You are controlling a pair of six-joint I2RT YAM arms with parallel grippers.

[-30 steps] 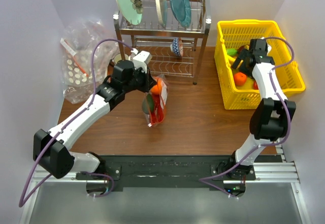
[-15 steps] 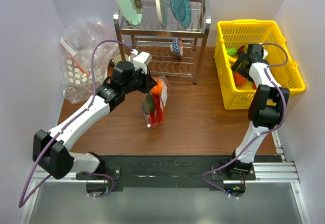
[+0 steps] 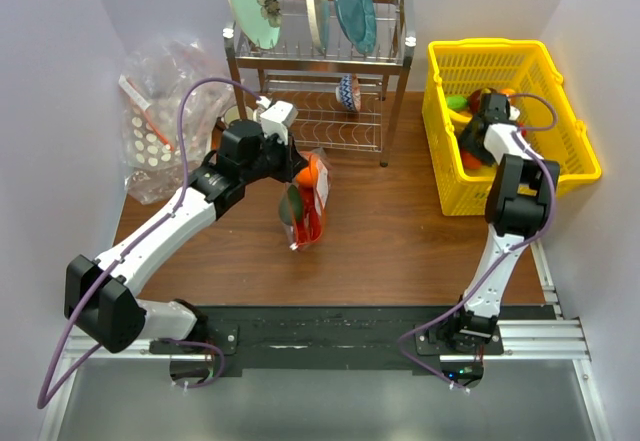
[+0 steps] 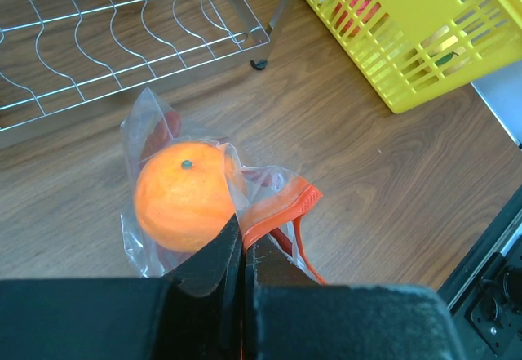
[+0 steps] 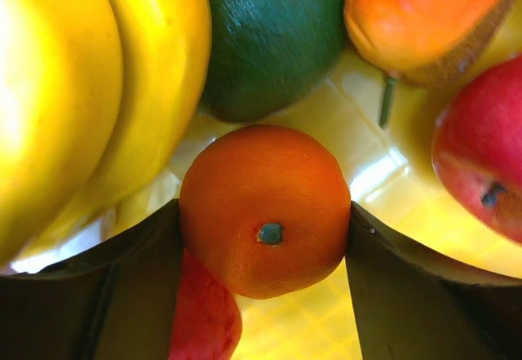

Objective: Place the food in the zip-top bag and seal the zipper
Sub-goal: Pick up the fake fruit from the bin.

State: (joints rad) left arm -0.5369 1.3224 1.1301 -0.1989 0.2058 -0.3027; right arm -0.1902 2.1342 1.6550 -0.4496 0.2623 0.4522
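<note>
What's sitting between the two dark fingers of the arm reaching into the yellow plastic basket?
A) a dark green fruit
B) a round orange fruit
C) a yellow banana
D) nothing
B: the right wrist view shows the round orange fruit flanked by the dark fingers of the right gripper, down in the yellow plastic basket.

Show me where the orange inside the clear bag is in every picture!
Top external: left of middle, orange in the clear bag.
Left wrist: left of centre.
Right wrist: not in it; that is another orange.
Shared landmark: yellow basket, upper right in top and left wrist.
</note>
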